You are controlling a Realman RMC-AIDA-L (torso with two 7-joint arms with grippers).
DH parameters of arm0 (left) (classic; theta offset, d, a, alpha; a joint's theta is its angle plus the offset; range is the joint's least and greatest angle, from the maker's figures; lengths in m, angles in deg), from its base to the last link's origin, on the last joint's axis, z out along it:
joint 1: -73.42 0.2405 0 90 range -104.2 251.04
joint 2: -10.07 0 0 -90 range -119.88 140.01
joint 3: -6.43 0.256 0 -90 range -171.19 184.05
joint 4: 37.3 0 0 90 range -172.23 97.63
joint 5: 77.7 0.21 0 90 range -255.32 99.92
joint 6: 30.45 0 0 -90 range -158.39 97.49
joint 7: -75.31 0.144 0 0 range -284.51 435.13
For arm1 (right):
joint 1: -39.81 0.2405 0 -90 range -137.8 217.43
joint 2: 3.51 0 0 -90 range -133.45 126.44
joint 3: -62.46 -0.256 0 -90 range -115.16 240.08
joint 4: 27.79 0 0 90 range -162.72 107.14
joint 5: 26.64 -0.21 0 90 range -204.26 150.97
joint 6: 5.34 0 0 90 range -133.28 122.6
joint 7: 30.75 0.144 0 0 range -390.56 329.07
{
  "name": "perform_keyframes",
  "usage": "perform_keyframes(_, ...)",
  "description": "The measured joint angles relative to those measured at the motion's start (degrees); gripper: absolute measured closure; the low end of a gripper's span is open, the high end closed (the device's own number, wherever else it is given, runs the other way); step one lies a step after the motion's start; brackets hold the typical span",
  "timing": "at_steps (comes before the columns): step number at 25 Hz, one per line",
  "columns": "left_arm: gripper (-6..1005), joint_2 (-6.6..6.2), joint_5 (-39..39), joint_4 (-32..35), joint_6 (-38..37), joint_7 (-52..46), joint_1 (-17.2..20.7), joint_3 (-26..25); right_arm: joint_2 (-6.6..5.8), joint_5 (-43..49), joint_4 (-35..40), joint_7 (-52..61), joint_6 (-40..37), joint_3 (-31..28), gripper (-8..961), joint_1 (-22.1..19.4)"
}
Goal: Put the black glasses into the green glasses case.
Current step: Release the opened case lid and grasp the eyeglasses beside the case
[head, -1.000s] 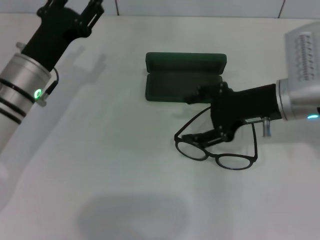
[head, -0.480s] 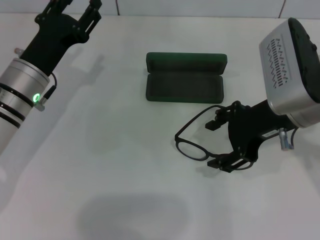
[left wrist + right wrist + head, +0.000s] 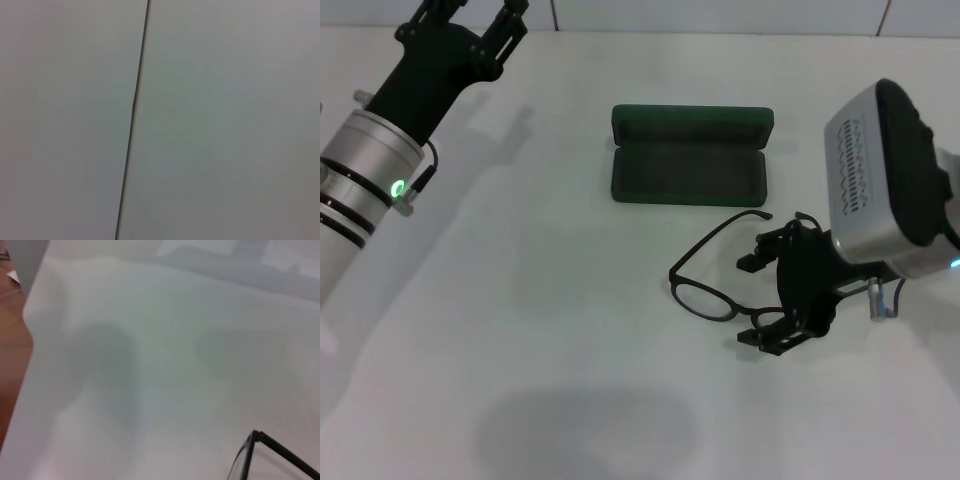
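The black glasses (image 3: 704, 297) lie on the white table in front of the green glasses case (image 3: 687, 176), which is open with its lid (image 3: 692, 121) standing at the back. My right gripper (image 3: 764, 298) is open and reaches over the right lens, one finger behind the frame and one in front; that lens is partly hidden under it. The left lens and one temple arm (image 3: 718, 234) show. The right wrist view catches a corner of the frame (image 3: 278, 452). My left gripper (image 3: 468, 22) is raised at the far left, open and empty, far from both.
The white table (image 3: 550, 300) spreads left and front of the glasses. A wall with a dark seam (image 3: 134, 120) fills the left wrist view. The table's edge and brown floor (image 3: 10, 370) show in the right wrist view.
My right gripper has swung from the case's front edge to the right and forward, turning so its fingers straddle the right lens. The glasses and case have not moved. The left arm stays put.
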Motion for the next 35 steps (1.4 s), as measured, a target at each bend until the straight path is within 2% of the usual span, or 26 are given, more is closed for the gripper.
perform_keyframes(10,295,-0.06,0.46,0.06,1.39,0.24,-1.33,0.17,0.05,0.23,-1.40,0.08,2.14,3.69,168,0.15)
perform_keyframes(15,295,-0.10,0.54,-0.02,1.50,0.65,-1.32,0.18,0.05,0.33,-2.33,0.10,3.55,4.58,248,0.21)
perform_keyframes(24,295,-0.18,0.61,0.17,1.52,0.67,-1.08,0.07,0.05,0.69,-3.71,0.08,7.07,7.81,486,1.41)
perform_keyframes(29,296,-0.24,0.60,0.00,1.52,1.40,-1.08,0.03,0.12,1.34,-5.10,0.09,9.45,9.61,482,2.33)
perform_keyframes(35,296,-0.23,0.12,0.27,1.50,2.07,-0.80,-0.08,0.14,1.44,-5.72,0.19,10.66,10.73,531,2.79)
